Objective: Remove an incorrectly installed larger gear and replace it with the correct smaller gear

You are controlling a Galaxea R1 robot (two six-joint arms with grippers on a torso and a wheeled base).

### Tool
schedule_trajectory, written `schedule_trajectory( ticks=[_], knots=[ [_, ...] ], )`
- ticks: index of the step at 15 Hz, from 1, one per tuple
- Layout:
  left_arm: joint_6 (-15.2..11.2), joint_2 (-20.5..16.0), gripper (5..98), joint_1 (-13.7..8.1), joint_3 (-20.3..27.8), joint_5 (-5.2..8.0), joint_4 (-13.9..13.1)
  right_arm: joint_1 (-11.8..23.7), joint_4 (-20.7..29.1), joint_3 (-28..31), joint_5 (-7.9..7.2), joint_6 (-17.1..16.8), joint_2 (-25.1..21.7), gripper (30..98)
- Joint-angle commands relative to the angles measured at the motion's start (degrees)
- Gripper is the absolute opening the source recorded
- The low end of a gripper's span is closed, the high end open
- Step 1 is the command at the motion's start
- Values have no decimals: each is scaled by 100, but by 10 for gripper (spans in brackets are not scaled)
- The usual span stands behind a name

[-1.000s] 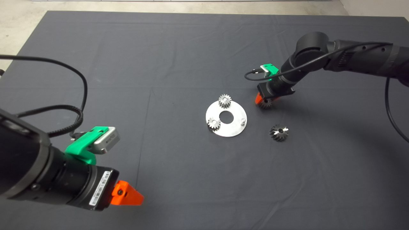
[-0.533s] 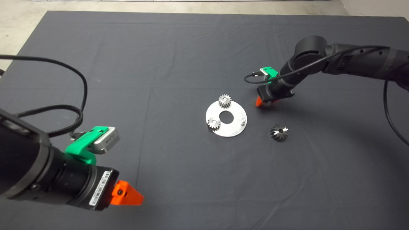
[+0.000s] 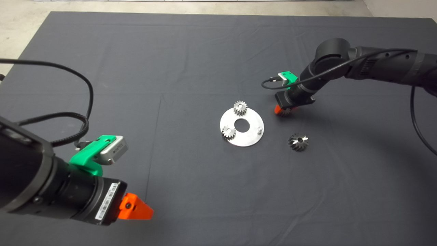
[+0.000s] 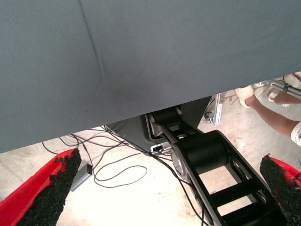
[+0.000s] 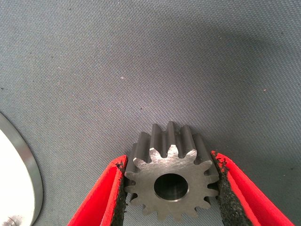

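The smaller gear [image 5: 170, 181], dark grey with short straight teeth, lies flat on the mat just right of the round steel plate [image 3: 251, 136]. My right gripper [image 3: 282, 110] is down over it. In the right wrist view both black pads touch its teeth, one on each side, so the right gripper [image 5: 169, 160] is shut on it. The larger gear [image 3: 298, 141], cone-shaped with slanted teeth, rests on the mat to the right of the plate, clear of both grippers. My left gripper [image 3: 136, 211] waits open at the lower left, holding nothing.
The plate carries two bright silver gears [image 3: 240, 107] [image 3: 228, 132], a centre hole and one bare pin [image 3: 260, 129] on its right side. The left wrist view shows the mat's edge, floor cables, a black frame and a person's leg [image 4: 268, 108].
The right arm dropped lower over the smaller gear in the first half second, then stayed almost still. The left arm and the other gears have not moved.
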Motion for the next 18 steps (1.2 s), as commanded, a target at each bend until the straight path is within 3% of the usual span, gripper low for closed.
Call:
schedule_trajectory(
  ticks=[1,4,8,11,14,16,18],
  knots=[
    [9,-30,981,-53,75,1,-92,145,-165,106,-28,4,-23,437],
    [0,-30,981,-53,69,1,-92,162,-171,326,-21,4,-8,427],
    [-9,-30,981,-53,75,1,-101,188,-147,484,-133,30,-25,416],
    [-9,-30,981,-53,75,1,-98,532,-63,502,-384,31,18,414],
    [0,-23,981,-53,68,1,-92,935,329,511,-692,22,186,415],
    [9,-30,981,-53,75,1,-92,944,398,659,-1061,45,355,415],
    [9,-21,981,-53,75,1,-92,944,422,971,-1153,83,388,414]
  ],
)
